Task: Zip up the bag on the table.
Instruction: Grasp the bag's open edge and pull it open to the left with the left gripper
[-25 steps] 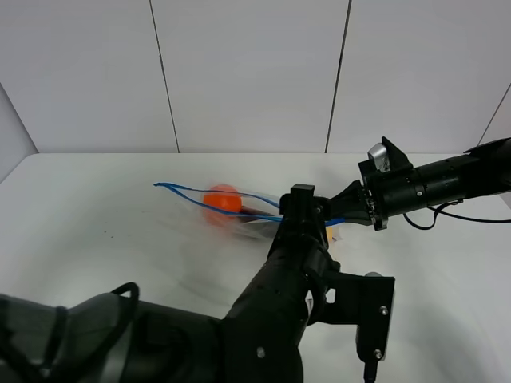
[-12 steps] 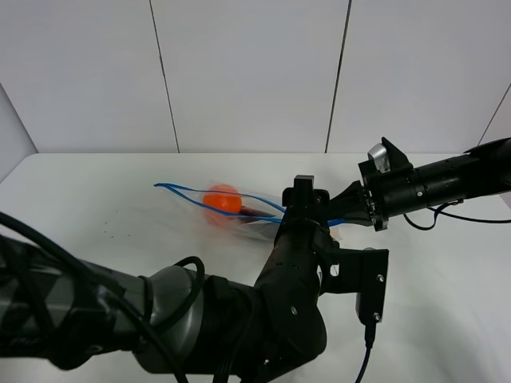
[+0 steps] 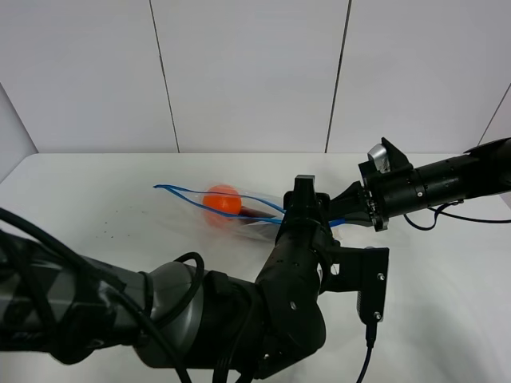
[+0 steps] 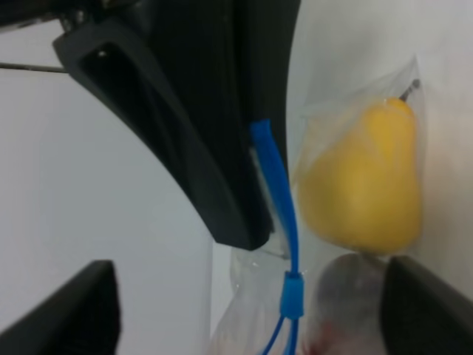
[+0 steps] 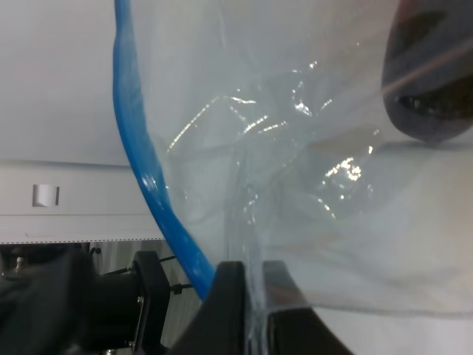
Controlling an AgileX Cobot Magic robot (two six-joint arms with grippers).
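The clear bag point(image 3: 239, 209) lies on the white table point(image 3: 80, 199), an orange fruit point(image 3: 222, 199) inside it. Its blue zipper strip point(image 3: 188, 191) gapes at the left end. My right gripper point(image 3: 345, 214) is shut on the bag's right end; the right wrist view shows its fingers point(image 5: 229, 296) pinching the plastic beside the blue strip point(image 5: 140, 170). My left gripper point(image 3: 306, 195) hovers over that same end, open. In the left wrist view its fingers point(image 4: 74, 303) stand wide on either side of the zipper slider point(image 4: 292, 296), without touching it. A yellow fruit point(image 4: 362, 177) and a dark one point(image 4: 347, 296) lie beneath.
My left arm point(image 3: 239, 319) fills the front middle of the exterior view and hides the bag's right half. The right arm point(image 3: 447, 183) reaches in from the right edge. A white panelled wall point(image 3: 247, 72) stands behind the table.
My left arm has shifted and its wrist has turned over the bag's right end. The right gripper and the bag have stayed put.
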